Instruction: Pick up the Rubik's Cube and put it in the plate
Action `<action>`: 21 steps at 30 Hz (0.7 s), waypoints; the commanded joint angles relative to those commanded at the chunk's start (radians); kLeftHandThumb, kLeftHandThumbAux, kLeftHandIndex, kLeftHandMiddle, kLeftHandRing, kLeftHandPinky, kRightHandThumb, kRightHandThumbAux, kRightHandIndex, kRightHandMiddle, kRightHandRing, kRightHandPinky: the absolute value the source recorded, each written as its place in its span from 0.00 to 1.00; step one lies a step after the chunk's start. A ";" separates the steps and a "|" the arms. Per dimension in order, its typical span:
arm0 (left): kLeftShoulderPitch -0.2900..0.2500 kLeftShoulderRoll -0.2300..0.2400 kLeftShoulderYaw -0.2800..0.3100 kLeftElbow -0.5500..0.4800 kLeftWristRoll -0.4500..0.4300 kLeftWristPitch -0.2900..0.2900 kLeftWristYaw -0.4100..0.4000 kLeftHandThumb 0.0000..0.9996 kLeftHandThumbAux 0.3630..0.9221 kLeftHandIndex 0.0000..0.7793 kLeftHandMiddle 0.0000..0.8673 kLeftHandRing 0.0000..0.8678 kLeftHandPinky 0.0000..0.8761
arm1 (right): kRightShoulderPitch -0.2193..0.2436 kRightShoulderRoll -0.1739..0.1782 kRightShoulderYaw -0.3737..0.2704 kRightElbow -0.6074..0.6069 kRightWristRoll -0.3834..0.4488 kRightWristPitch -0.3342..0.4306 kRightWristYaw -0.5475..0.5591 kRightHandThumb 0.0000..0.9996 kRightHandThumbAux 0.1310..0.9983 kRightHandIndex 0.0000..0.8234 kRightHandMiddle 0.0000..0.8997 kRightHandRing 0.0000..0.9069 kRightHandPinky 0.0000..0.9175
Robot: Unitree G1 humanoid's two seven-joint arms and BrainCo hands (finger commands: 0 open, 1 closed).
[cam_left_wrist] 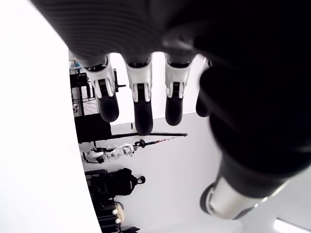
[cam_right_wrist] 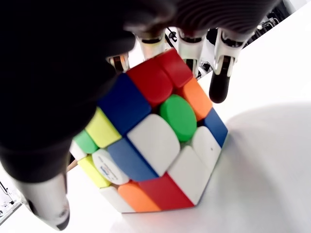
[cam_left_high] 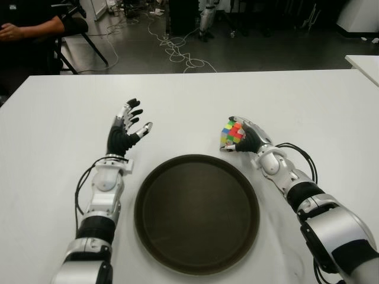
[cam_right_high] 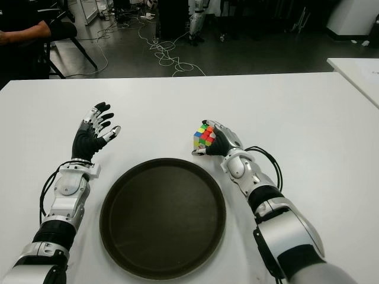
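Nearest lies the round dark-brown plastic plate, empty on the white worktop. Just beyond its far right rim, the right hand wraps its fingers around the multicoloured Rubik's Cube, seemingly tilted at the worktop, so the grasp step looks underway; next comes lifting it and carrying it over the plate. The left hand shows left of the plate, fingers spread and holding nothing.

Multicoloured Rubik's Cube, dark-brown plate

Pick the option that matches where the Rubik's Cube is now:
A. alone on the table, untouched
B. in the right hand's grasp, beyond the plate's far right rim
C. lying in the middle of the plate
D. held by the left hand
B: the right hand is curled around the Rubik's Cube, just past the rim of the plate, which holds nothing.
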 joint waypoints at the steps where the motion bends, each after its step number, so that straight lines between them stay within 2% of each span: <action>1: 0.001 -0.001 0.000 -0.002 0.000 0.001 0.001 0.07 0.84 0.15 0.16 0.16 0.15 | 0.000 0.000 0.001 0.001 -0.001 -0.001 -0.002 0.00 0.70 0.19 0.19 0.21 0.22; 10: 0.003 -0.003 0.000 -0.013 0.007 0.014 0.014 0.07 0.80 0.16 0.17 0.16 0.15 | -0.003 -0.006 0.024 0.008 -0.020 0.003 -0.025 0.01 0.79 0.17 0.18 0.20 0.23; 17: 0.005 -0.002 -0.002 -0.016 0.009 0.012 0.015 0.06 0.79 0.16 0.16 0.16 0.15 | -0.005 -0.009 0.041 0.014 -0.040 0.008 -0.055 0.06 0.81 0.15 0.18 0.21 0.25; 19: 0.005 -0.002 -0.003 -0.016 0.009 0.008 0.015 0.06 0.80 0.16 0.16 0.16 0.15 | -0.003 -0.011 0.043 0.012 -0.043 0.004 -0.066 0.18 0.80 0.16 0.19 0.22 0.27; 21: 0.006 -0.002 -0.003 -0.016 0.010 0.007 0.016 0.06 0.80 0.16 0.16 0.16 0.15 | -0.001 -0.012 0.043 0.010 -0.044 0.000 -0.075 0.25 0.80 0.16 0.19 0.22 0.27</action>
